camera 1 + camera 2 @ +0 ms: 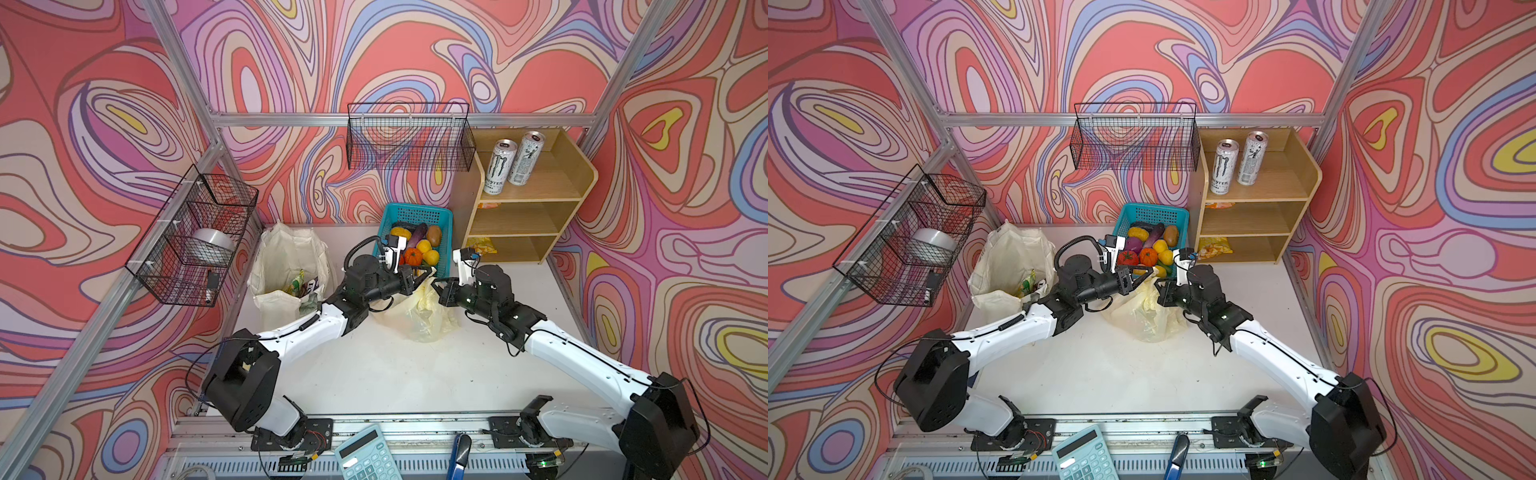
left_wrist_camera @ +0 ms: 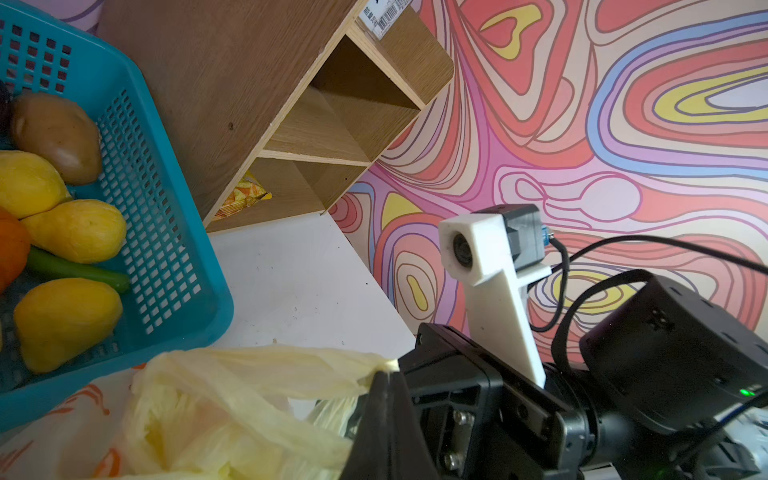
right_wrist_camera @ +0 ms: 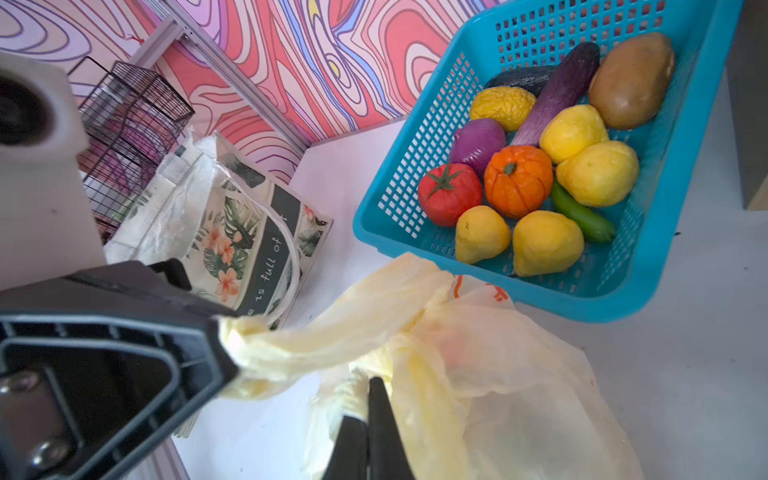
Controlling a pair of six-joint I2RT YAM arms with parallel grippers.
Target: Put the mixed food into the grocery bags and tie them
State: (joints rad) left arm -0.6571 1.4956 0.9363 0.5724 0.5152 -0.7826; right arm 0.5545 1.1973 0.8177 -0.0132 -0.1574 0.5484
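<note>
The pale-yellow plastic grocery bag [image 1: 419, 320] [image 1: 1142, 316] is held up by its handles in front of the teal basket [image 1: 419, 210]. My left gripper [image 1: 426, 274] [image 2: 388, 374] is shut on one twisted handle of it. My right gripper [image 1: 436, 286] [image 3: 368, 384] is shut on the other handle, close beside the left. The mixed food [image 1: 419, 245] [image 3: 540, 166] lies in the basket: tomato, lemons, eggplant, potato. The cream canvas tote [image 1: 282, 257] [image 3: 232, 232] stands open at the left with snack packets [image 1: 297, 284] inside.
A wooden shelf unit [image 1: 536, 195] at the back right holds two drink cans [image 1: 498, 166] and a snack packet [image 1: 480, 246] on its bottom shelf. Wire baskets [image 1: 409, 137] [image 1: 195, 237] hang on the walls. A calculator [image 1: 365, 455] lies at the front edge.
</note>
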